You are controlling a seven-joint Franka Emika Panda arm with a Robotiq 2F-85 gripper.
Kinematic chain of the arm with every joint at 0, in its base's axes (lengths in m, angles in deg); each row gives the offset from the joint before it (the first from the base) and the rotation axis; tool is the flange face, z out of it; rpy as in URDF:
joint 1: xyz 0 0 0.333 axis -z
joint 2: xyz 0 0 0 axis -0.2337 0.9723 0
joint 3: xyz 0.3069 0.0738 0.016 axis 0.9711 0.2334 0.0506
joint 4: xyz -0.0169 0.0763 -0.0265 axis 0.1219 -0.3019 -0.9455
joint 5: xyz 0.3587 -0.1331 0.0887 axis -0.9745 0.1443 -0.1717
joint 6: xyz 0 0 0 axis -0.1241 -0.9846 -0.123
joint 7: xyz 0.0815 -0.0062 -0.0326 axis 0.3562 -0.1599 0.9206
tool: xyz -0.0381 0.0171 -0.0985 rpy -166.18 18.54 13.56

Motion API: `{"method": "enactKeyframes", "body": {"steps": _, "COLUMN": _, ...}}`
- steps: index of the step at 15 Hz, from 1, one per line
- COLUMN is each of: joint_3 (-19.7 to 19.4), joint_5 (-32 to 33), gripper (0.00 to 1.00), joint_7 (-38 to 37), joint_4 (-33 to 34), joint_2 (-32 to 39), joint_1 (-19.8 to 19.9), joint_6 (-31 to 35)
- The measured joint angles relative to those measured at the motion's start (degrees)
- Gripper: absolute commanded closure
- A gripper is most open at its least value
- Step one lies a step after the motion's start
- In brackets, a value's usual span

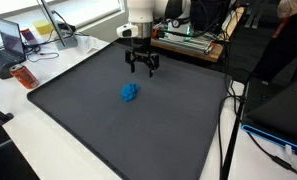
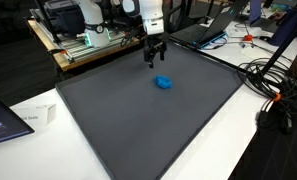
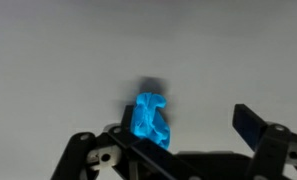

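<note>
A crumpled bright blue cloth-like lump (image 1: 130,93) (image 2: 164,82) lies on the dark grey mat (image 1: 98,120) (image 2: 148,125). In both exterior views my gripper (image 1: 142,70) (image 2: 154,60) hangs above the mat, a short way behind the lump and apart from it, fingers pointing down. Its jaws stand wide apart and hold nothing. From the wrist, the blue lump (image 3: 151,120) shows just past the left finger, while the right fingertip (image 3: 250,124) stands far off to the side; the gripper (image 3: 188,130) is open.
The mat covers most of a white table (image 1: 18,130). A laptop (image 1: 10,42) and an orange object (image 1: 24,76) sit at one corner. Behind the arm stands a wooden rack with electronics (image 2: 93,40). Cables (image 2: 273,85) lie beside the mat.
</note>
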Motion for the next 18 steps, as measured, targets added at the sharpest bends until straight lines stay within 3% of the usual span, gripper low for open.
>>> {"method": "enactKeyframes", "body": {"steps": 5, "joint_3": 5.1, "joint_5": -11.0, "gripper": 0.00, "joint_7": 15.0, "joint_4": 0.5, "joint_2": 0.0, "joint_1": 6.3, "joint_6": -0.6}}
{"method": "enactKeyframes", "body": {"steps": 18, "joint_3": 10.6, "joint_5": -23.1, "gripper": 0.00, "joint_7": 39.9, "joint_4": 1.6, "joint_2": 0.6, "joint_1": 16.5, "joint_6": -2.8}}
